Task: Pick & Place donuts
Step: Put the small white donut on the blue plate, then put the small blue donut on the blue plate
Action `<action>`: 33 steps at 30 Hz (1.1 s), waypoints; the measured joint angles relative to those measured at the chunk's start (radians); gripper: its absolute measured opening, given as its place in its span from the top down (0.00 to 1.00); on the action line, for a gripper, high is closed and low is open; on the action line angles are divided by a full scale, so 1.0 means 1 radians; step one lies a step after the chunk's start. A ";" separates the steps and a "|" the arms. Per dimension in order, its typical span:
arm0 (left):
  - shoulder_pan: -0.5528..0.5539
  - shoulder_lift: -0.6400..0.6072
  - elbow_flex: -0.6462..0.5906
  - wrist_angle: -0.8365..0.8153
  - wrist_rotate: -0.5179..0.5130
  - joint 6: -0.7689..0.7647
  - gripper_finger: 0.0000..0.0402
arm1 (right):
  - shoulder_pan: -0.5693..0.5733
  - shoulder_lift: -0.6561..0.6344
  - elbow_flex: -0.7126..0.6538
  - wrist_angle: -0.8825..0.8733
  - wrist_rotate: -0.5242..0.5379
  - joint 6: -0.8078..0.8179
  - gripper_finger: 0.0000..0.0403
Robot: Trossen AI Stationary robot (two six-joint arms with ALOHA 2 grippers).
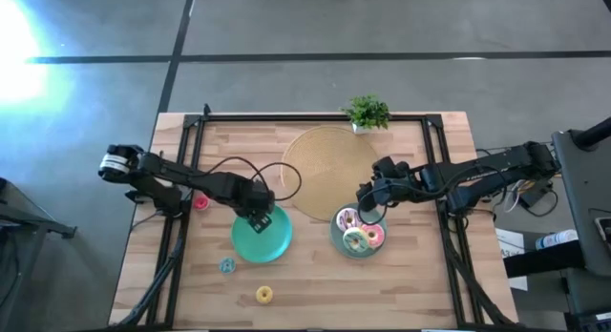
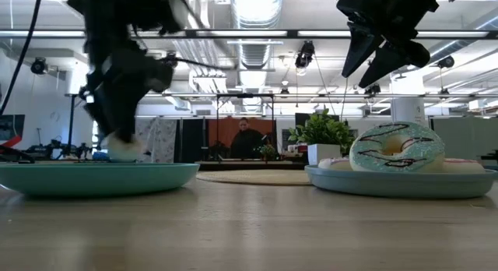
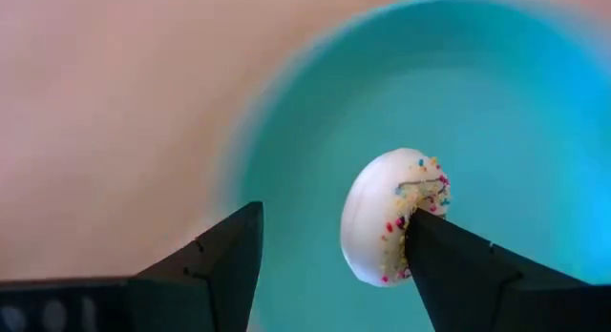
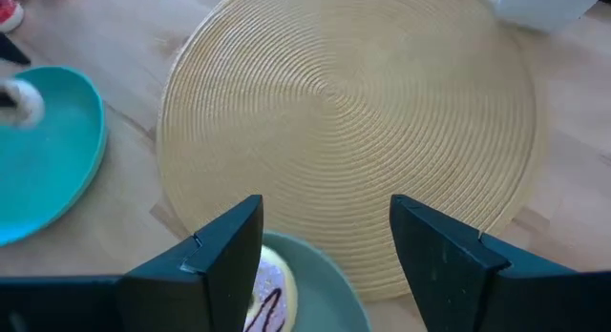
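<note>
Fingers of the left gripper (image 3: 329,265) stand wide apart over the teal plate (image 1: 262,238); the cream sprinkled donut (image 3: 393,216) rests against one finger's inner face, not pinched, seemingly just let go on edge. Left of that plate a red-orange donut (image 1: 200,202) lies on the surface; nearer the front edge, a blue one (image 1: 226,266) and a yellow one (image 1: 263,295). Right gripper (image 4: 325,251) hangs well open and empty, above the border of the tan mat (image 1: 329,170) and the grey-green plate (image 1: 336,238), which carries the three larger donuts (image 1: 360,231).

Handling, judged: small, light, stiff toy rings with smooth icing, likely to roll or skid. Pinch across the ring's band, or one finger through the hole.

Views: left wrist alone shows the cream ring's sprinkles and tilt; high view alone shows all the stray rings; low view shows the green-iced donut (image 2: 397,148) propped on its plate, and a person far behind.
</note>
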 joint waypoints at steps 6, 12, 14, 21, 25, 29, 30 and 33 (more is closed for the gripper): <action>0.001 -0.051 -0.054 0.214 0.124 0.105 0.45 | -0.004 0.002 -0.019 0.190 -0.154 -0.097 0.46; 0.001 -0.088 -0.103 0.129 0.139 0.068 0.45 | -0.054 0.092 -0.084 0.701 -0.429 -0.175 0.48; 0.001 -0.111 -0.120 0.128 0.146 0.043 0.45 | -0.071 0.160 -0.094 0.842 -0.494 -0.171 0.51; -0.020 -0.223 -0.128 0.134 0.115 -0.144 0.45 | -0.075 0.386 -0.036 1.015 -0.701 -0.127 0.67; -0.094 -0.291 -0.118 0.123 0.076 -0.188 0.45 | -0.049 0.439 0.004 1.010 -0.775 -0.137 0.72; -0.201 -0.310 -0.118 0.061 0.062 -0.205 0.45 | -0.042 0.437 0.020 1.005 -0.764 -0.152 0.74; -0.231 -0.309 -0.118 0.030 0.062 -0.218 0.45 | -0.044 0.433 0.020 1.005 -0.747 -0.148 0.75; -0.317 -0.286 -0.118 -0.016 0.105 -0.287 0.45 | -0.054 0.414 0.019 1.003 -0.692 -0.137 0.75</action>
